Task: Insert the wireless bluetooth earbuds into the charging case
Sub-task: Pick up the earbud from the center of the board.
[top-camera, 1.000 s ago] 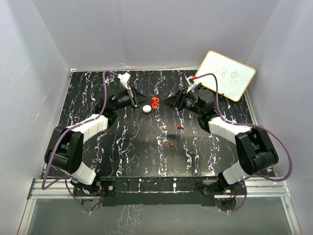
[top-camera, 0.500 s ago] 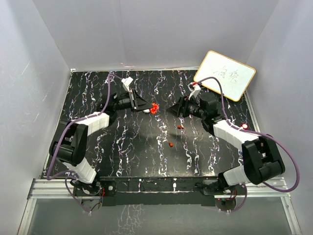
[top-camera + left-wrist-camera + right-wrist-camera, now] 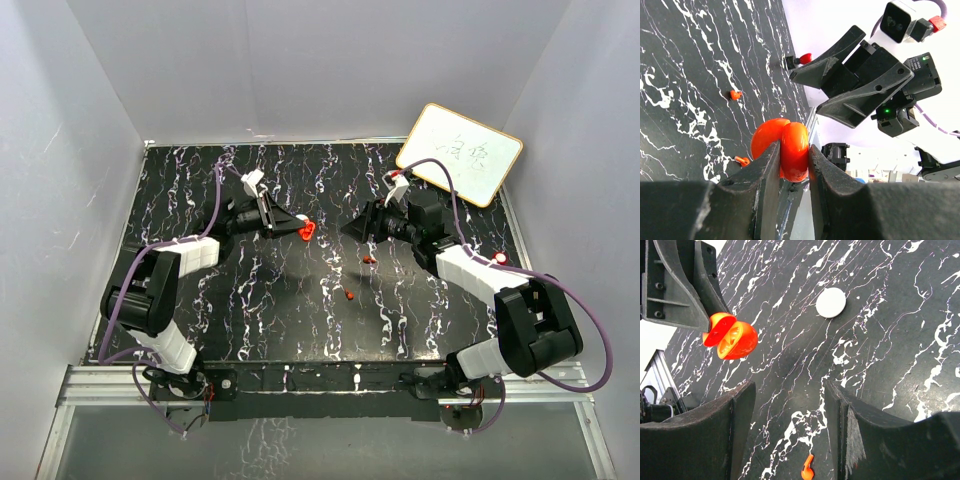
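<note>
Open glossy red clamshell charging case in pinch of left tool; right tool spread above black white-veined surface.

Left claw clamped, right claw parted, tips facing.

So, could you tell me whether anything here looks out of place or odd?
One red earbud and a second red earbud lie loose on the table, apart from the red charging case, which gapes open, pinched in the left tool. The right tool is open and empty. Nothing looks spilled or damaged.
</note>
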Motion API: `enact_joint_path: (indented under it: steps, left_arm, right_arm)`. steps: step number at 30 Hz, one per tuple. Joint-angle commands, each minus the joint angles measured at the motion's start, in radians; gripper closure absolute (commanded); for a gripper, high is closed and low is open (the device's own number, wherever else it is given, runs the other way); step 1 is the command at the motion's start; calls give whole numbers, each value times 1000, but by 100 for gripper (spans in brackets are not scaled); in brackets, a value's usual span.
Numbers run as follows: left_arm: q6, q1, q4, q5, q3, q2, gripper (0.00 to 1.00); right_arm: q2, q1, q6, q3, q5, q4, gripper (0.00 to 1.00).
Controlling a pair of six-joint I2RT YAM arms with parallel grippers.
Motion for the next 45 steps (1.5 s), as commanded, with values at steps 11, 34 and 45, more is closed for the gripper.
enact_joint_path:
  steps: [11,34,45]
  left_arm:
    - [-61,10,70,2,-13,21,100]
    - [53,10,-69,-71,-100,-205,100]
    - [27,10,-43,-95,-82,-178,100]
  right_arm:
    - [-32,-2,-42,24,16,31,43]
    - [-23,-6,178,52,-5,210,2]
    - [-274,15,-27,-21,478,45,2]
